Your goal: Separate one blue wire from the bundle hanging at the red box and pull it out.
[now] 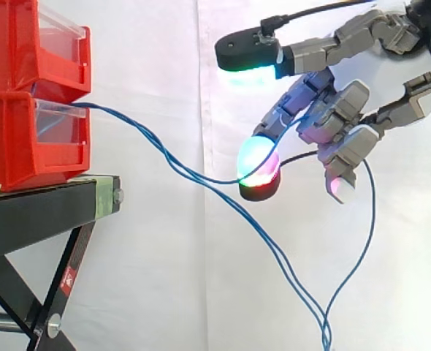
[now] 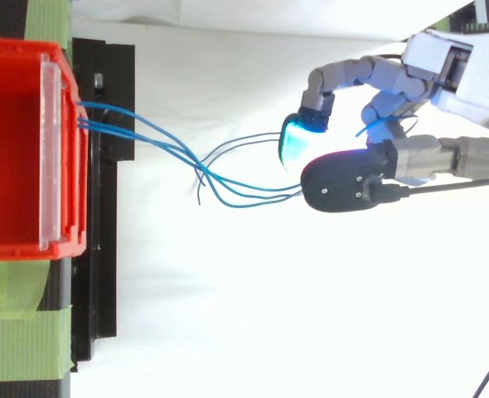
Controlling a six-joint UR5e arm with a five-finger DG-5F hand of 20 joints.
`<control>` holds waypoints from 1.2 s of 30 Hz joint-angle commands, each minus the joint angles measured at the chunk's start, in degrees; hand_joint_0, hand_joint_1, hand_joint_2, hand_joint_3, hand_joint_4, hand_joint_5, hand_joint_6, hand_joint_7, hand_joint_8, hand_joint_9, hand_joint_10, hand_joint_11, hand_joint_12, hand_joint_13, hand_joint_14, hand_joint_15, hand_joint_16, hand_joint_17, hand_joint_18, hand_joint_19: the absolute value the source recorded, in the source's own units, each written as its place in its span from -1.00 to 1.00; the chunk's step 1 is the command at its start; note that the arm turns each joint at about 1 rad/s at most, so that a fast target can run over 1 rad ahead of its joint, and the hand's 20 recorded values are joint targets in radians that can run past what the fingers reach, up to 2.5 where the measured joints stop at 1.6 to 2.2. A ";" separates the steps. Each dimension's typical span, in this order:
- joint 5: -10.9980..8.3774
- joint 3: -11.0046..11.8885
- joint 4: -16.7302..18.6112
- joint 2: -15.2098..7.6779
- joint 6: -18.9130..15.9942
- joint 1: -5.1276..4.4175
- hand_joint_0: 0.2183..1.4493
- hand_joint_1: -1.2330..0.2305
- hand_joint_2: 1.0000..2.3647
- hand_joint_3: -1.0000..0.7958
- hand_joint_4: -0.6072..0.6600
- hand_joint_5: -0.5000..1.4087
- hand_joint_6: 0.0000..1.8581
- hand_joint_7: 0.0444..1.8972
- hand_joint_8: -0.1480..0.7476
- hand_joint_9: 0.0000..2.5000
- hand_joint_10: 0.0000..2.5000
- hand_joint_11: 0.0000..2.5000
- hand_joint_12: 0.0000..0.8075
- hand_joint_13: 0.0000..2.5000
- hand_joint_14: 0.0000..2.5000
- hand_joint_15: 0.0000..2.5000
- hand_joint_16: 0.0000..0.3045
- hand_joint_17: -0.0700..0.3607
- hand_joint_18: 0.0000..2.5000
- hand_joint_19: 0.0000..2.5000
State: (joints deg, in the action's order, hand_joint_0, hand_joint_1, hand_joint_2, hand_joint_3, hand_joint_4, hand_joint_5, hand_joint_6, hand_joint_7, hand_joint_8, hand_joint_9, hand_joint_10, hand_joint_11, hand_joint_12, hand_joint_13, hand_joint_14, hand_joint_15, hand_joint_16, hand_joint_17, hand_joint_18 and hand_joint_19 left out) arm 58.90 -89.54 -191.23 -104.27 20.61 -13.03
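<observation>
Wire, thin and blue, leaves the right face of the red bins with the rest of the bundle. It dips to the right, then splits off and rises to the hand at upper right. It passes in front of the glowing pad of one of the curled fingers, runs up between them, and comes out on the hand's right side, dropping in a long loop to the bottom edge. The fingers are curled round this wire. The thumb stretches out above them, its pad lit green. The bundle's other strands hang lower, slanting down to the right, apart from the held wire. From above, the strands fan out of the bins, cross one another midway, and split, some running to a cyan pad and others to the thumb's dark back. The bins sit stacked on a black stand patched with green tape, before a white curtain.
</observation>
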 commanded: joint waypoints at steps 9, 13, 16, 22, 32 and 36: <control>0.25 -0.02 0.95 0.03 2.86 0.55 -0.60 -0.01 -1.00 -0.44 0.33 -0.62 -0.40 0.19 0.00 -0.27 0.74 -0.03 0.10 -0.18 -0.35 0.10 -0.61 -0.05 -0.27 -0.36; 0.51 -0.02 1.04 0.03 3.48 0.55 -0.61 -0.11 -1.00 -0.44 0.34 -0.63 -0.39 0.17 0.00 -0.29 0.77 -0.06 0.11 -0.18 -0.35 0.09 -0.61 -0.05 -0.27 -0.36; 0.87 -0.02 1.12 0.03 4.97 0.55 -0.61 -0.15 -1.00 -0.44 0.34 -0.63 -0.38 0.16 0.00 -0.29 0.78 -0.08 0.10 -0.18 -0.36 0.10 -0.61 -0.05 -0.27 -0.36; 1.83 -0.02 1.30 0.03 10.33 0.72 -0.60 -0.16 -1.00 -0.44 0.34 -0.63 -0.38 0.15 0.01 -0.30 0.78 -0.06 0.08 -0.18 -0.37 0.11 -0.61 -0.06 -0.27 -0.36; 1.83 -0.02 2.00 0.03 10.33 0.72 -0.53 -0.21 -1.00 -0.44 0.30 -0.64 -0.33 0.10 -0.05 -0.28 0.75 -0.02 0.02 -0.16 -0.45 0.16 -0.64 -0.11 -0.27 -0.35; 1.83 -0.02 2.00 0.03 10.24 0.72 -0.47 -0.27 -1.00 -0.42 0.26 -0.65 -0.23 -0.04 -0.06 -0.28 0.75 -0.01 -0.03 -0.14 -0.50 0.20 -0.66 -0.13 -0.28 -0.35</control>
State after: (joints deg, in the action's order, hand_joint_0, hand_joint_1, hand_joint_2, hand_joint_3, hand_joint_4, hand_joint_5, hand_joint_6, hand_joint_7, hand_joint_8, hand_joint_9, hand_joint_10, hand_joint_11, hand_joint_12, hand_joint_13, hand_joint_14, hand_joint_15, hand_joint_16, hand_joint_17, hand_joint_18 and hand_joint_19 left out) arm 60.73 -89.54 -189.28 -104.24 30.91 -12.34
